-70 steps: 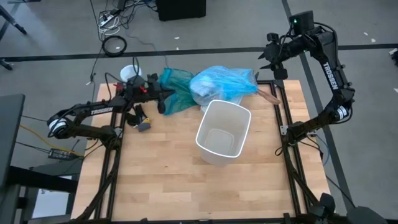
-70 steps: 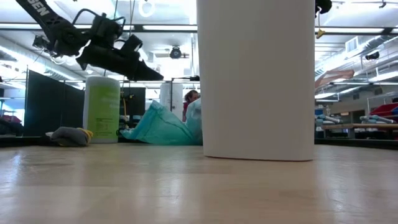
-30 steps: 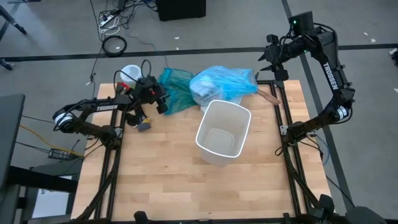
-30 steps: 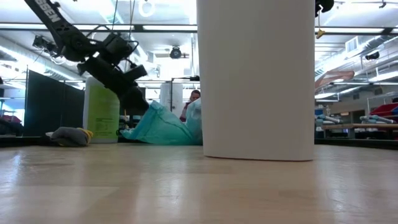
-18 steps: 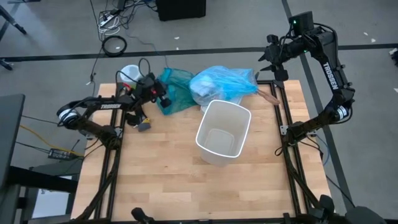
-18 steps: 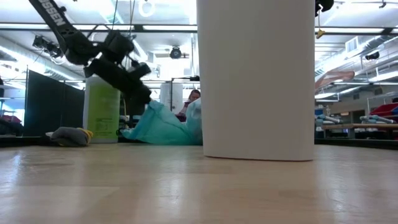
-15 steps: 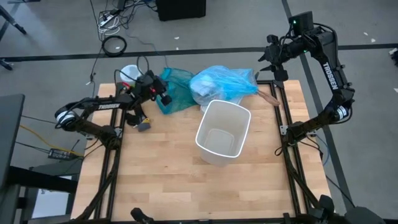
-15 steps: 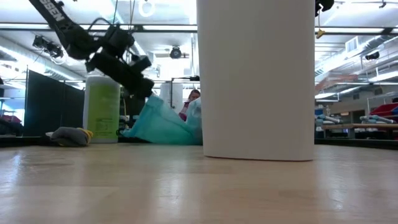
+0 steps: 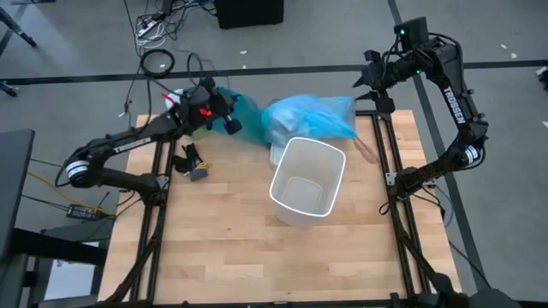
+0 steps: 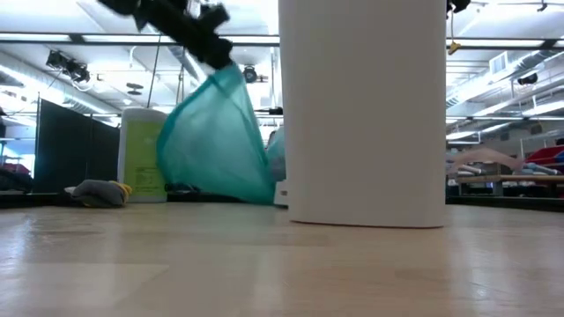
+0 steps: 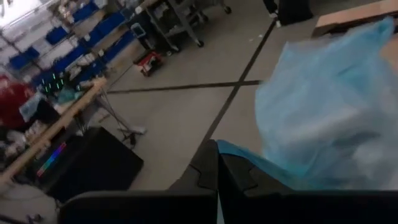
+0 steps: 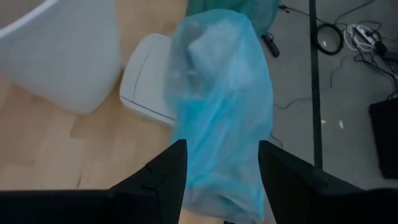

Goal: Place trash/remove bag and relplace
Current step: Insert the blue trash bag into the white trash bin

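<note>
The teal-green plastic bag (image 10: 216, 141) hangs from my left gripper (image 10: 222, 55) at the table's far left, with its lower end (image 10: 225, 195) on the table. From above it (image 9: 246, 107) shows beside that gripper (image 9: 229, 121). The light sky-blue bag (image 9: 308, 115) lies behind the bin, with pale lumps showing through it. Its top lies clear of my right gripper (image 12: 221, 146), which stands high over the far right corner (image 9: 366, 84). Loose trash is not in view. My left gripper is shut on the teal-green bag's upper corner (image 10: 231, 72), pinched between the two fingers, which slant down from the table's left. The bag hangs below them, spread wide, its bottom on the table. My right gripper is above the sky-blue bag, with nothing between its two parted fingers (image 12: 168, 171). The bag (image 12: 217, 93) lies below them.
A white bin (image 9: 306, 180) stands upright mid-table and fills the low view (image 10: 366, 110). Its white lid (image 12: 149, 87) lies behind it. A green-labelled canister (image 10: 145, 154) and a grey-yellow lump (image 10: 99, 192) sit far left. A brown strip (image 9: 370, 150) lies far right.
My left gripper came down onto the teal-green bag, then rose and moved toward the far edge with it. The bag went from a low heap to hanging spread out, bottom still on the table. The sky-blue bag shifted beside it.
</note>
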